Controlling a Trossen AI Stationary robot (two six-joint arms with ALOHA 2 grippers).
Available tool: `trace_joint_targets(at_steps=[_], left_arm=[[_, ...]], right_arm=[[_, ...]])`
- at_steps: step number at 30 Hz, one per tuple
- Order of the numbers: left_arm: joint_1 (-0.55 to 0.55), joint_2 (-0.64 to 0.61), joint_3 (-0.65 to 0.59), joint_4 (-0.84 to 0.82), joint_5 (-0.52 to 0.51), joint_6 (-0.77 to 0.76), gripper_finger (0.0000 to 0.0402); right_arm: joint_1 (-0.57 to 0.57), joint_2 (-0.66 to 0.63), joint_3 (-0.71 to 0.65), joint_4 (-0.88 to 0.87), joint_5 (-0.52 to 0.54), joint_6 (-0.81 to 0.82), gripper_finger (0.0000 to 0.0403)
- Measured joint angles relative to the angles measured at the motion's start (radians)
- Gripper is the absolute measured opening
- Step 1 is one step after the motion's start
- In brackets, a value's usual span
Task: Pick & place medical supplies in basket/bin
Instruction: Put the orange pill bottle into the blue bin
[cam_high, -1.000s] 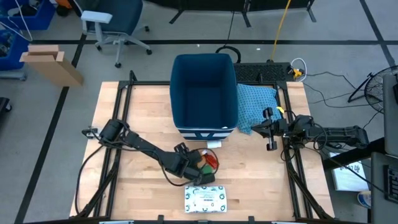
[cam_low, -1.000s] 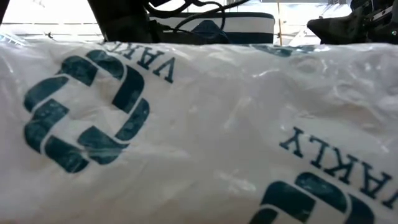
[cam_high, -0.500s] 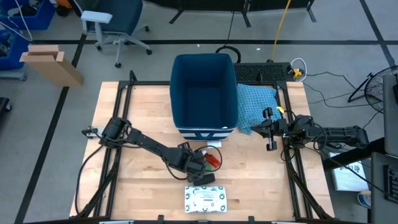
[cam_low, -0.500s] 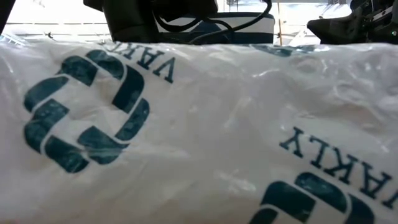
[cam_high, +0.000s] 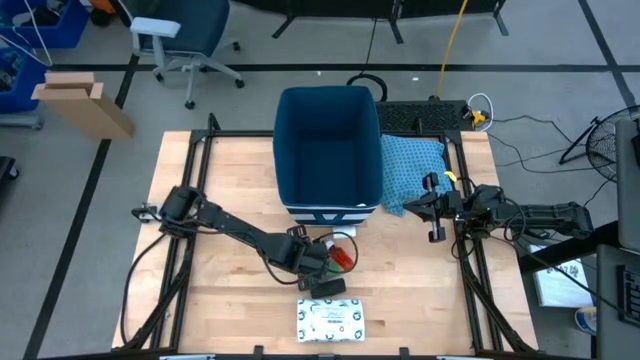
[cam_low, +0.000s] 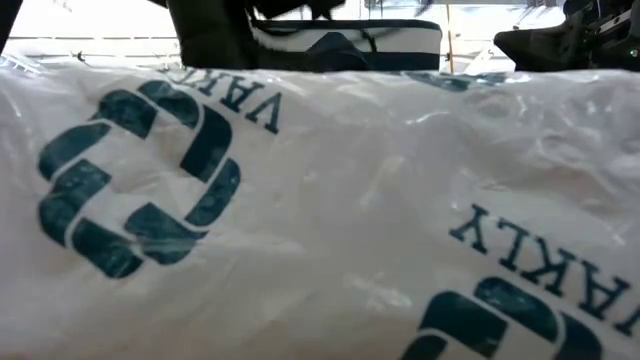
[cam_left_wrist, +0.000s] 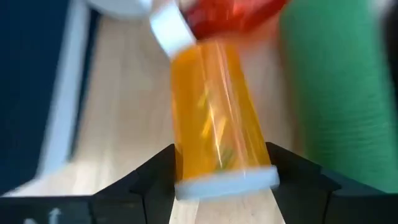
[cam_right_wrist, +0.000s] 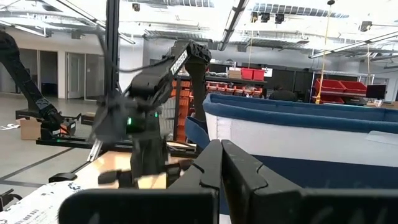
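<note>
My left gripper (cam_high: 320, 264) points steeply down at the table's near middle, shut on a small orange bottle (cam_left_wrist: 214, 106) with a white cap (cam_left_wrist: 227, 182). A small red item (cam_high: 343, 255) lies just beyond the bottle, and a dark green box (cam_left_wrist: 336, 93) sits beside it. The flat white packet with green print (cam_high: 331, 318) lies flat near the front edge. The deep dark blue bin (cam_high: 328, 150) stands at the far middle. My right gripper (cam_high: 435, 212) waits shut at the table's right, above the table. My left gripper pinches the orange bottle between its two fingers (cam_left_wrist: 155, 177), on the bottle's two sides just above the white cap (cam_left_wrist: 186, 163). The fingers come from above, slanting down, and lie along the bottle. I cannot tell whether the bottle is clear of the table.
A light blue patterned cloth (cam_high: 410, 165) lies to the right of the bin. A small white piece (cam_left_wrist: 171, 31) lies next to the red item. Black frame rails (cam_high: 185, 260) run along the table's left and right sides.
My left gripper has rolled about its wrist above the small supplies, staying at about the same place. The packet, the bin and my right arm have kept still.
</note>
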Motion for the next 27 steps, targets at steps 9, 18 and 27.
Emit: trace_joint_targets(at_steps=[9,18,27], left_arm=[[-0.035,-0.229,0.0,-0.002,-0.082,0.061,0.0203],[-0.15,-0.474,0.0,-0.023,-0.26,0.187,0.0205],[-0.202,-0.713,-0.14,0.035,-0.361,0.337,0.0203]], right_arm=[[0.0,0.0,0.0,-0.001,0.0,0.0,0.0],[0.0,0.0,0.0,-0.003,0.0,0.001,0.0],[0.0,0.0,0.0,-0.017,0.0,0.001,0.0]])
